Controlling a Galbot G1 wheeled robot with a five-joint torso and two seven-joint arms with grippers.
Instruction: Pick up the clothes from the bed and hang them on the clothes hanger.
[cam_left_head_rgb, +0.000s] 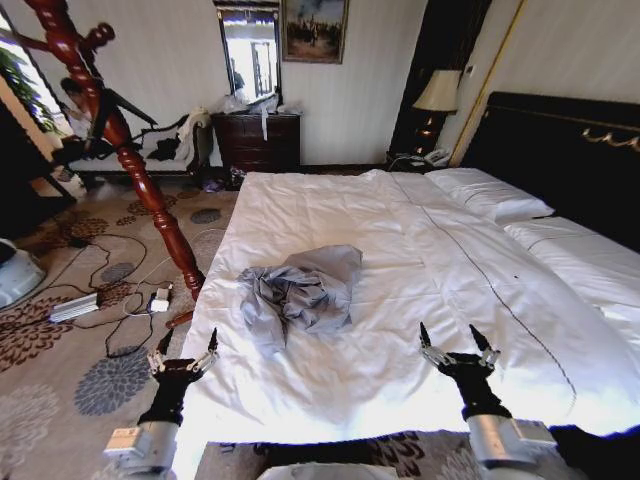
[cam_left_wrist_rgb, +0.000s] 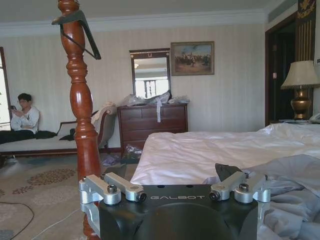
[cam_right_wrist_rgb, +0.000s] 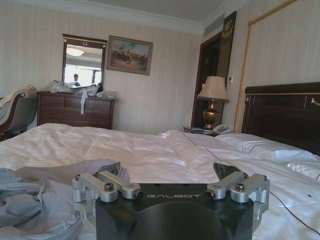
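Pale striped walls (cam_right_wrist_rgb: 165, 90) close the room. At twelve o'clock a dark dresser (cam_left_head_rgb: 258, 141) stands under a mirror (cam_left_head_rgb: 250, 52), a framed painting (cam_left_head_rgb: 314, 29) beside it. At one o'clock a lamp (cam_left_head_rgb: 437, 92) sits on a nightstand. A patterned carpet (cam_left_head_rgb: 60, 350) with cables spreads at nine o'clock, a wooden coat stand (cam_left_head_rgb: 130, 165) rising from it.

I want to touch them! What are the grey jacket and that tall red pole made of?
The jacket looks like thin, soft woven cloth, maybe nylon: it lies crumpled in fine wrinkles. The coat stand looks like turned wood with glossy reddish varnish: it shines and has rounded bulges.
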